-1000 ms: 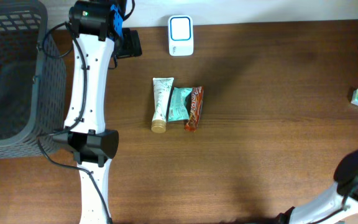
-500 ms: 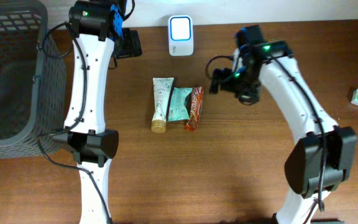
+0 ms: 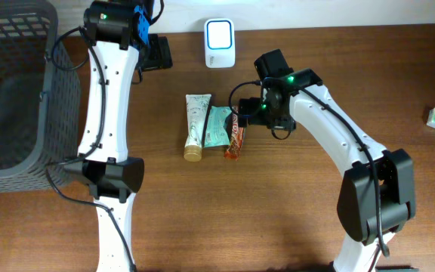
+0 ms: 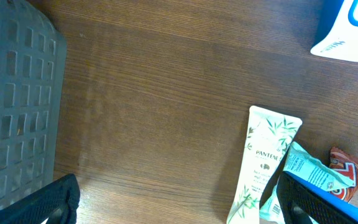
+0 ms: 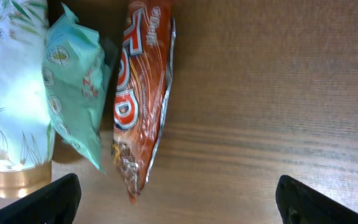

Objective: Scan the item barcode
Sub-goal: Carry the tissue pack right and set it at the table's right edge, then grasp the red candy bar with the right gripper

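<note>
So, right jaws: spread as wide as they go, nothing between them; the right gripper point(image 5: 178, 202) hangs above the orange snack packet point(image 5: 138, 106), and I cannot tell that it touches it
Left jaws: likewise wide apart and empty; the left gripper point(image 4: 182, 202) sits near the table's point(image 3: 316, 196) far edge, between the basket point(image 3: 21, 91) and the scanner point(image 3: 220, 43)
Likely item: the packet, lying flat on the table, its side against the teal pouch point(image 5: 73, 93), which in turn lies against the white tube point(image 5: 11, 87)
Scanner: white unit at the far edge, apart from all three items
Barcode: none visible on any upward face
Done: one small box set aside at the right, by my reading; no item is lifted or at the scanner
Left: close on the packet, lift it, turn its code toward the scanner
</note>
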Available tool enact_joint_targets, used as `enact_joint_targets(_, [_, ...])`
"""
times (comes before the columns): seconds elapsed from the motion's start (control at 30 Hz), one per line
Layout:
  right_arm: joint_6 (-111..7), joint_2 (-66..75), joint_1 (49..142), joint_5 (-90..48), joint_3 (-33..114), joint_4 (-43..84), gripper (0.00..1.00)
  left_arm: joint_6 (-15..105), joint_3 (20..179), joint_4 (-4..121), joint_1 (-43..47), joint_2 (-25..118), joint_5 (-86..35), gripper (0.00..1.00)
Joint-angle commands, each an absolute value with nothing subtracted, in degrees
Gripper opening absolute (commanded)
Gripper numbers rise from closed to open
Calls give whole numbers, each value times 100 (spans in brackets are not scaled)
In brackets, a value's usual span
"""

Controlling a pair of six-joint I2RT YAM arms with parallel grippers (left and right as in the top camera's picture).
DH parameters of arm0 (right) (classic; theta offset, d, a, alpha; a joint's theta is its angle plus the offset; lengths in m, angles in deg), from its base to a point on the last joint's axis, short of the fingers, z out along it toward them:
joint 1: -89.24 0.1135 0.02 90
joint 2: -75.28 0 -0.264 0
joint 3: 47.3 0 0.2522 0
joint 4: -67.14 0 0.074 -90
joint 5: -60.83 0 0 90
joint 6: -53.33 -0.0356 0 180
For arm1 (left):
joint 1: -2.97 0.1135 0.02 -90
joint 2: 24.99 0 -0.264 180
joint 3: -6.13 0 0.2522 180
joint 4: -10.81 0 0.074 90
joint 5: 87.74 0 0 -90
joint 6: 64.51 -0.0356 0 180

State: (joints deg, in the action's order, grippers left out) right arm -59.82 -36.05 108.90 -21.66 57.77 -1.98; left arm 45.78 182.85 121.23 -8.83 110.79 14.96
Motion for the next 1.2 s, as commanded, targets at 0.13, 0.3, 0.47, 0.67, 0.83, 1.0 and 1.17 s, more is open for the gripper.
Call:
enact_joint_targets(0.13, [-6437, -3579, 10916, -2195, 5530, 451, 99, 4491, 18268, 12128, -902, 11031, 1558, 99])
enact_joint_targets(0.3, [-6990, -3581, 10916, -2190, 4721, 1417, 85, 4493, 18268, 12128, -902, 11031, 1556, 99])
enact_joint_targets(0.47, [-7237, -3590, 10923, -1707, 3934, 2670, 85, 4491, 18268, 12128, -902, 11031, 1556, 99])
enact_joint_targets(0.67, [-7362, -3773, 10977, -1587, 3738, 3090, 79, 4493, 18268, 12130, -902, 11031, 1558, 99])
enact_joint_targets(0.83, [-7362, -4189, 11145, -1334, 3738, 3507, 75, 4491, 18268, 12128, -887, 11031, 1558, 99])
enact_joint_targets(1.0, [-7359, -4186, 10953, -1327, 3740, 3481, 36, 4493, 18268, 12130, -902, 11031, 1558, 99])
enact_joint_targets(1.17, [-7296, -4070, 10573, -440, 3779, 3481, 4, 4493, 18268, 12130, -902, 11031, 1556, 99])
